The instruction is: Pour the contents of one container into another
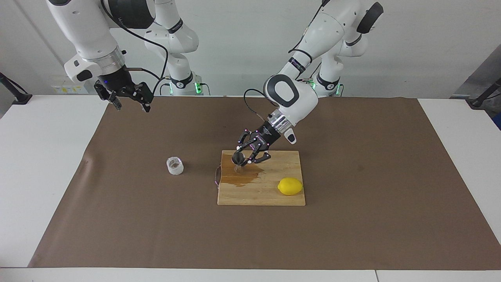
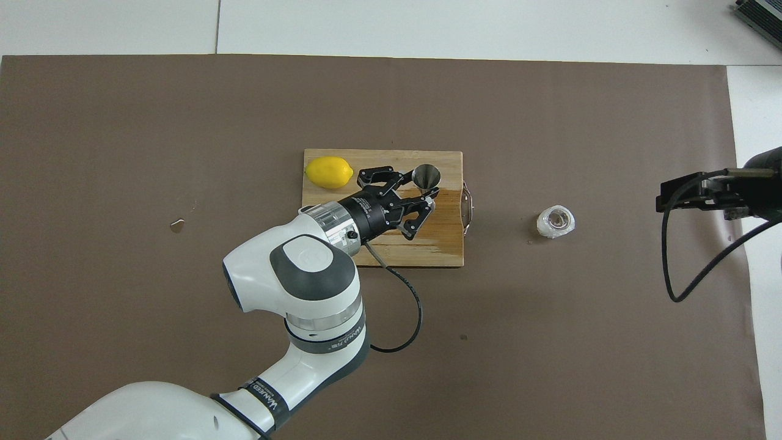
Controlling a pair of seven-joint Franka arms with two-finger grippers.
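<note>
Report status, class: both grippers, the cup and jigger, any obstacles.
Left gripper at jigger over wet cutting board, grip unclear. Right gripper waiting, raised. Cup alone on mat. Lemon clear of path.
</note>
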